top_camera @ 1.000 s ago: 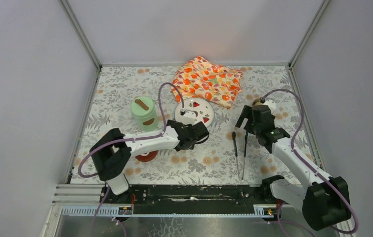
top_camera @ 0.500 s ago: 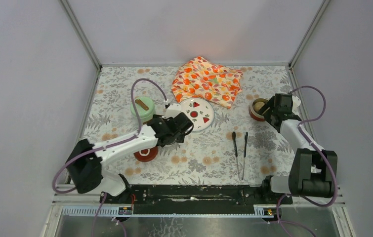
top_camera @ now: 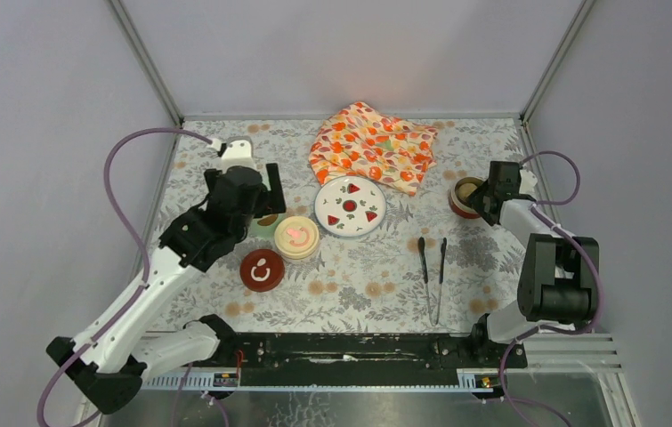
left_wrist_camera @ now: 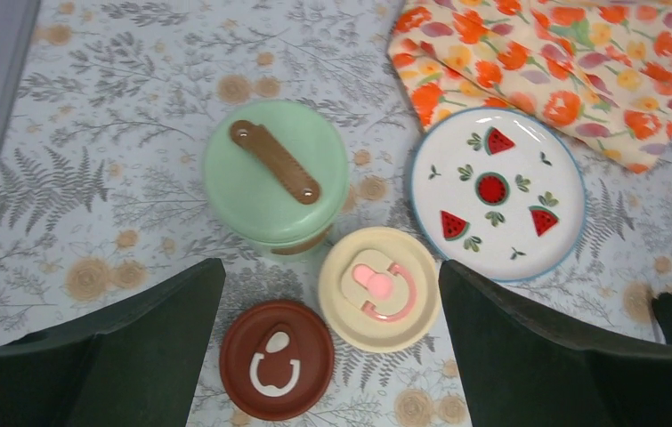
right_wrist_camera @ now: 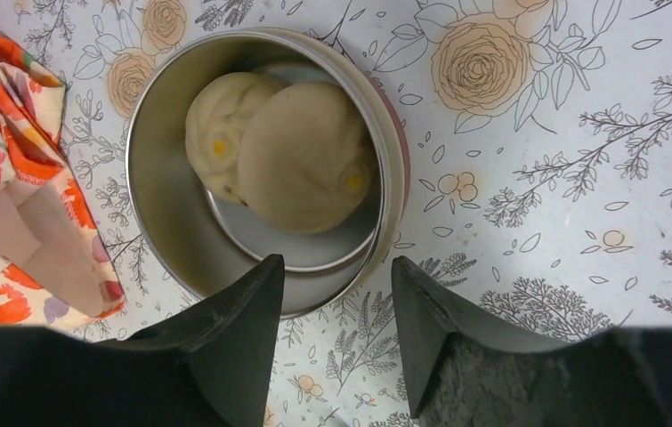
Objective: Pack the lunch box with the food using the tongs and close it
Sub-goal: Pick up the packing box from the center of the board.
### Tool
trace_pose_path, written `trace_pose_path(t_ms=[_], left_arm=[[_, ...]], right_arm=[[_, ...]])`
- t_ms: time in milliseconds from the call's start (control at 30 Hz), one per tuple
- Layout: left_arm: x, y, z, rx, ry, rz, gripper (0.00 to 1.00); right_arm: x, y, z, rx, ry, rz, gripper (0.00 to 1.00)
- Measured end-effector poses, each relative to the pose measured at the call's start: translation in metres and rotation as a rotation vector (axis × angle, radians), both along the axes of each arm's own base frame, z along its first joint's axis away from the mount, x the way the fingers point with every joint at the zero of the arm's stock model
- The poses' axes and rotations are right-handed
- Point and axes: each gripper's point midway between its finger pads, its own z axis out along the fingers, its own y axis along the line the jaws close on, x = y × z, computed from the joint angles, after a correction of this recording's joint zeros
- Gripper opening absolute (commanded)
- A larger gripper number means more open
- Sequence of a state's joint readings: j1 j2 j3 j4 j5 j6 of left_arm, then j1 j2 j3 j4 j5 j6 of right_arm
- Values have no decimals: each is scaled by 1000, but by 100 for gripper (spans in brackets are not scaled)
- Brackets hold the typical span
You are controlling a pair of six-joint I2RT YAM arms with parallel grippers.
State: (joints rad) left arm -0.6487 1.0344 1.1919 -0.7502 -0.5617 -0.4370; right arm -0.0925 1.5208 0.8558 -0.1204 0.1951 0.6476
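The floral desk [top_camera: 359, 294] carries the lidded lunch box pots [left_wrist_camera: 276, 169] at left. The left hand [left_wrist_camera: 329, 276] hangs fully released above them. The right hand [right_wrist_camera: 332, 276] stands half released at the rim of the open steel bowl [right_wrist_camera: 163, 205]. The tongs [top_camera: 436, 313] lie mid-desk, untouched. Two beige balls [right_wrist_camera: 305, 156] sit in the bowl.

Both arms, the left arm [top_camera: 141, 298] and the right arm [top_camera: 521, 216], are built of white shell links with bulky black joint housings. A mauve cable [top_camera: 111, 173] runs along each. The left tool [left_wrist_camera: 330, 276] and right tool [right_wrist_camera: 336, 267] have matte black, wedge-shaped fingers. The black bases are bolted to a dark rail [top_camera: 341, 349].
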Motion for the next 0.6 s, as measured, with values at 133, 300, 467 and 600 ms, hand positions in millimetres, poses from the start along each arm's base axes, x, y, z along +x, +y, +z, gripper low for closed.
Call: trace_pose_path(t_ms=[133,300,467,600], left_arm=[[-1,26,-5,-7,-35,49,98],[-2,50,-24,-10,-19,99,98],[3,56,-23,-38,-27,113,98],[3,59,-20,-59,-43,114,98]], right_arm=[[3,1,-8,10,18,-6,48],[3,1,-16,23,40,-14,38],[9,0,-14,25,37,-20,18],[12,3,-16,37,49,-7,6]])
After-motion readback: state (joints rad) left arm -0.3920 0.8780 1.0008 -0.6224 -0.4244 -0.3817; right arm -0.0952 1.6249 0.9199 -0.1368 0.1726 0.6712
